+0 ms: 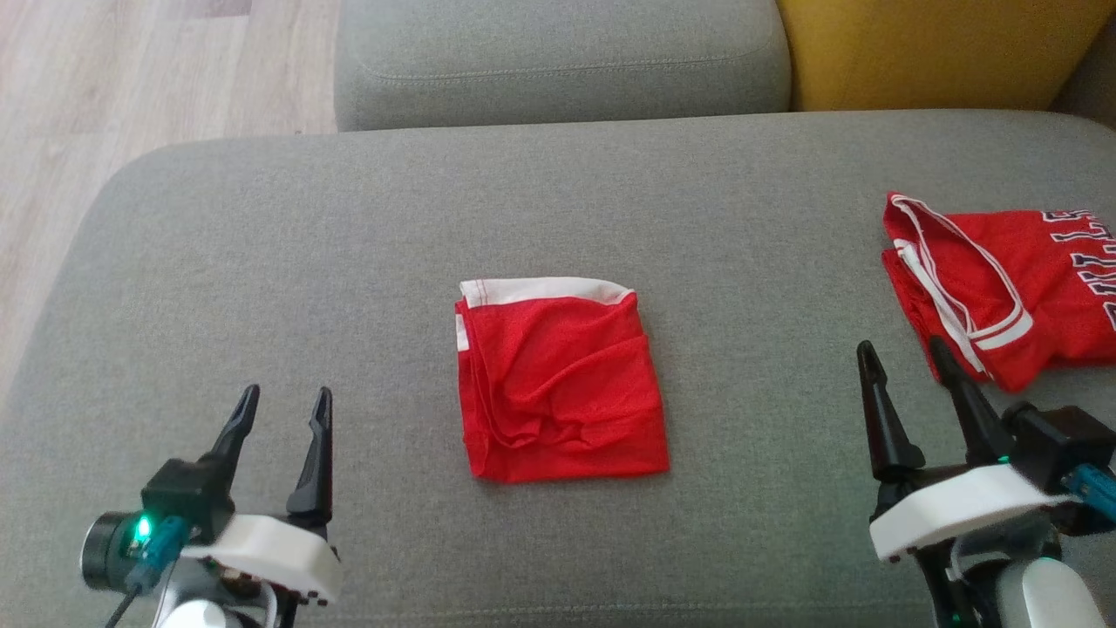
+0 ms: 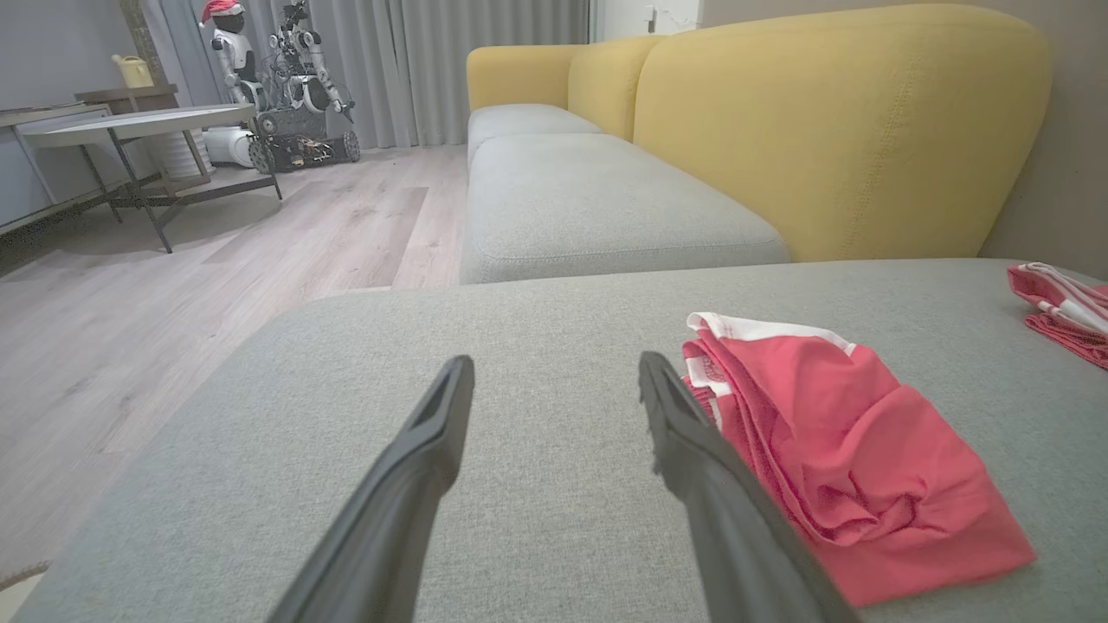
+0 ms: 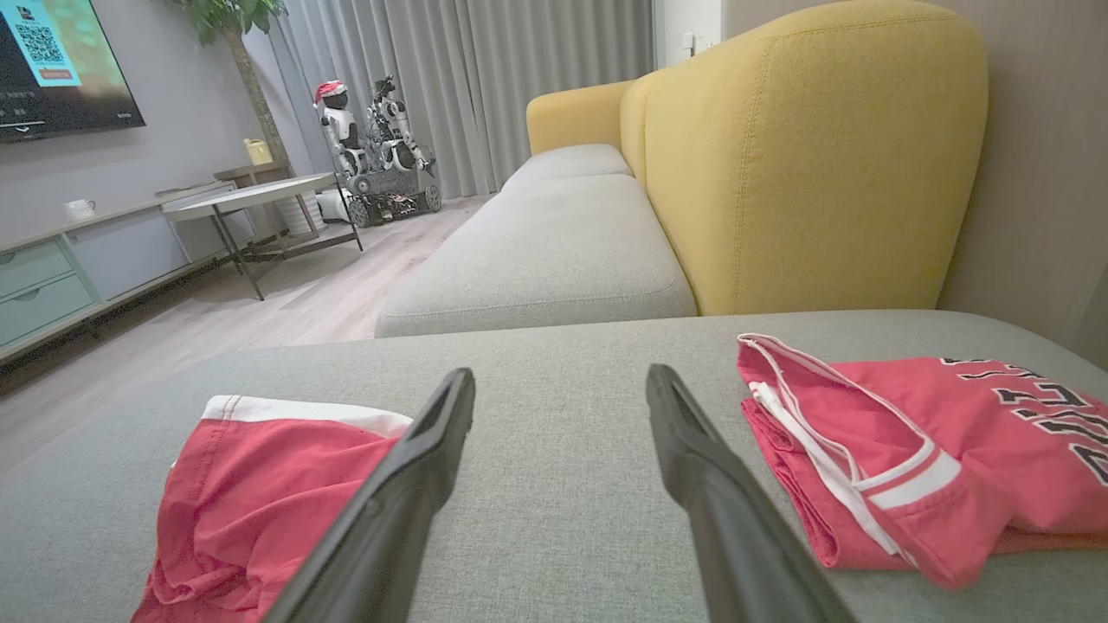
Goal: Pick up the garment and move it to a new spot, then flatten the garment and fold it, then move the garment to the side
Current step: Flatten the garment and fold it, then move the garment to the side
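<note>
**Garment lies folded mid-cushion, both claws wide and empty**

Garment [image 1: 558, 384]: red mesh cloth folded into a rough square, with a white band along its far edge and a sliver of white at its left side. Its top layer is creased, with wrinkles gathering toward the near left corner. It lies flat at the middle of the grey seat cushion [image 1: 261, 262], between the two arms and apart from both.

The left gripper [image 1: 289, 390] hovers at the near left with its fingers spread wide and nothing between them. The right gripper [image 1: 901, 344] at the near right is spread just as wide and also holds nothing. Its fingertips are just beside the near edge of a second red piece, a jersey [image 1: 1003, 288] with white trim and dark lettering, loosely folded at the cushion's right end.

Beyond the cushion are another grey seat [image 1: 558, 61] and a yellow backrest [image 1: 915, 52]. Pale wood floor [image 1: 131, 70] lies to the left. Across the room the wrist views show a low table [image 2: 130, 121], another robot [image 2: 294, 86] before grey curtains [image 2: 450, 61], a wall screen [image 3: 61, 61] and a drawer cabinet [image 3: 52, 277].
</note>
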Available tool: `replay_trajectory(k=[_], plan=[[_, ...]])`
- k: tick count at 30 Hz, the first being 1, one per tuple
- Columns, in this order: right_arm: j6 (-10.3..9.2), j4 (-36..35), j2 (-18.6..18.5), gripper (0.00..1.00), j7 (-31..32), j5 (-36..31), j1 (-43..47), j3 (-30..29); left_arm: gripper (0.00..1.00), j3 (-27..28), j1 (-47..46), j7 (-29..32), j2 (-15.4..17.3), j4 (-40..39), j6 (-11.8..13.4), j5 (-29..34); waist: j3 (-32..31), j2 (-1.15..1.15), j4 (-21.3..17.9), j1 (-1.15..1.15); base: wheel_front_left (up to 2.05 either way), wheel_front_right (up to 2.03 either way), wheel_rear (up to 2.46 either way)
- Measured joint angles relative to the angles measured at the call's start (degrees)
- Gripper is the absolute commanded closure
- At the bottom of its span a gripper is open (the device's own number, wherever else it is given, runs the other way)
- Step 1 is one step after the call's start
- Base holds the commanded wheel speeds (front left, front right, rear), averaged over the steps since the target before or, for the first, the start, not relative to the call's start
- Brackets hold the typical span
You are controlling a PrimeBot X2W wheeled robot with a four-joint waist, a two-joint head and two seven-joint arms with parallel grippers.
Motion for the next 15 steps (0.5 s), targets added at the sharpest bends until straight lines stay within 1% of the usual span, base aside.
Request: replay_trajectory(k=[2,11,15], plan=[[0.0,-0.05,0.02,0.0,0.01,-0.45,0.01,-0.22,0.0,0.0,0.24,0.49,0.16,-0.35,0.43,-0.31,-0.12,0.0,0.02,0.0,0.0,0.0,0.0],[0.0,-0.09,0.35,0.0,0.53,-0.87,0.02,-0.37,0.0,-0.02,0.48,1.02,0.7,-1.24,0.51,-0.58,-0.17,0.0,0.05,0.0,0.0,0.0,0.0],[0.0,-0.07,0.45,0.0,0.55,-1.38,0.02,-0.48,0.0,-0.07,0.48,1.16,0.76,-1.4,0.93,-0.58,-0.09,0.0,0.09,0.0,0.0,0.0,0.0]])
